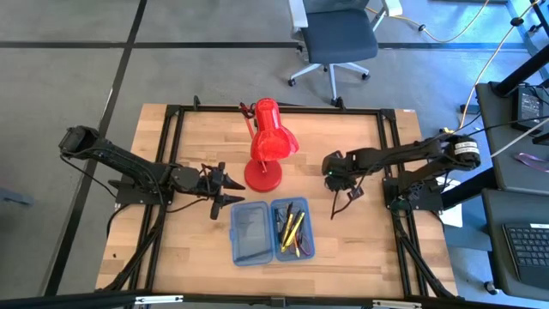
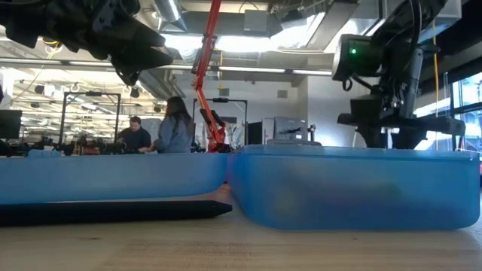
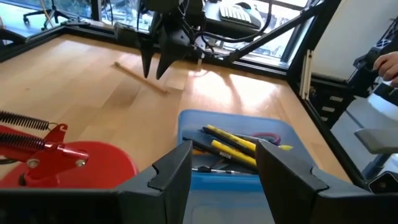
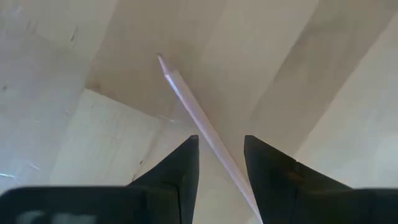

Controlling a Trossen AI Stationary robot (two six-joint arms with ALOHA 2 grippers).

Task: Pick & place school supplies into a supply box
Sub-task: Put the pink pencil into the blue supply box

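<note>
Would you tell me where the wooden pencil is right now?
The wooden pencil lies loose on the bare table right of the red lamp, directly under the right gripper, between its open fingers in the right wrist view.

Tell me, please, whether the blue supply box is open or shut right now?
Open: the supply box lies spread flat in two halves, with pens and pencils showing in the right one.

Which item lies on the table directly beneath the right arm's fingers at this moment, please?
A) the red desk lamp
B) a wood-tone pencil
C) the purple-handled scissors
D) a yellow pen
B: the right wrist view shows a wood-tone pencil lying on the table between the open fingers of the right gripper, not yet grasped, and the left wrist view shows that gripper poised over the same pencil.
</note>
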